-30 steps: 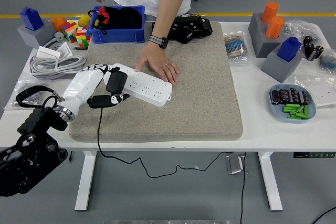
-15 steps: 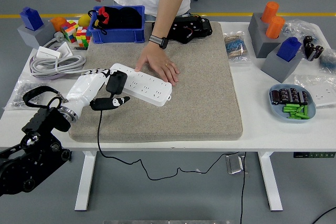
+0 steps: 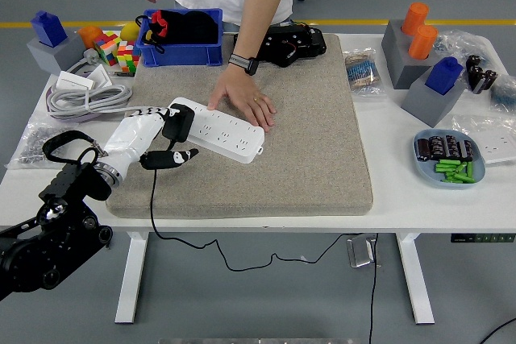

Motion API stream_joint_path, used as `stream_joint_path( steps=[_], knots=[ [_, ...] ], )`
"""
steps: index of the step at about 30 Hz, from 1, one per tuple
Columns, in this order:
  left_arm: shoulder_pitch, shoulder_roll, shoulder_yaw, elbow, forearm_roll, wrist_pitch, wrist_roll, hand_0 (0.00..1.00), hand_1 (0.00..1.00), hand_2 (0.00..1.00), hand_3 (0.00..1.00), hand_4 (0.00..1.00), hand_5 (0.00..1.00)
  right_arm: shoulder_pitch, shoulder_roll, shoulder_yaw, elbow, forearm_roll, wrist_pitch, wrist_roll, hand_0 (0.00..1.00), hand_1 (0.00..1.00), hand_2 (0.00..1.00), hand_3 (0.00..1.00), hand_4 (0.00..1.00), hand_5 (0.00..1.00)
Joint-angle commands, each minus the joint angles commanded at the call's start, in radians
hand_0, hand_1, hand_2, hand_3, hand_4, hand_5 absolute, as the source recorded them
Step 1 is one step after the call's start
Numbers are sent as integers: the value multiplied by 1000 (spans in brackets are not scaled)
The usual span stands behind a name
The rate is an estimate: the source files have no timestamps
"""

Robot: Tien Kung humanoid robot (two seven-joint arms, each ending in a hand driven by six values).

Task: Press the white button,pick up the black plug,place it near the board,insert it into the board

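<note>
One hand in view: the left hand (image 3: 153, 136) is on the black plug (image 3: 176, 124) at the near-left end of the white board (image 3: 218, 130)

The fingers (image 3: 149, 109) curl over the plug from its far-left side while the thumb (image 3: 172, 156) stands open, apart from it, on the side toward the table's near edge; the plug sits on the board's left end, though whether its pins are seated cannot be told. The plug's black cable (image 3: 152, 199) drops below the hand, across the grey mat (image 3: 306, 134) and over the table edge. Right of the hand, a person's hand (image 3: 246, 101) lies flat on the board's far edge, palm down, fingers spread. Beyond the hand, a blue bin (image 3: 179, 35) stands at the mat's far-left corner
</note>
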Motion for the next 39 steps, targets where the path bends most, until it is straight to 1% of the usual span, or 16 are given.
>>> stream_joint_path(
  steps=[16, 22, 30, 34, 39],
  knots=[
    [-60, -44, 42, 42, -5, -17, 21, 909, 924, 845, 843, 850, 589, 3, 1, -2, -1, 2, 0, 0, 756, 636, 622, 606, 651, 403],
    [-81, -61, 63, 70, -17, -27, 30, 909, 924, 845, 840, 849, 589, 5, 1, -6, 0, 4, 0, 0, 756, 636, 622, 606, 650, 403],
    [-71, -59, 68, 77, -33, -35, 37, 902, 924, 841, 834, 848, 589, 3, 2, -3, -2, 2, 1, -2, 756, 636, 622, 607, 650, 404],
    [-63, -55, 58, 70, -35, -34, 38, 896, 916, 837, 829, 845, 588, 4, 1, -2, -1, 2, 0, -1, 756, 636, 621, 607, 650, 403],
    [-51, -52, 23, 51, -37, -17, 22, 889, 912, 836, 826, 844, 589, 5, 1, -3, 2, 3, 1, 0, 756, 636, 622, 606, 650, 405]
  ],
)
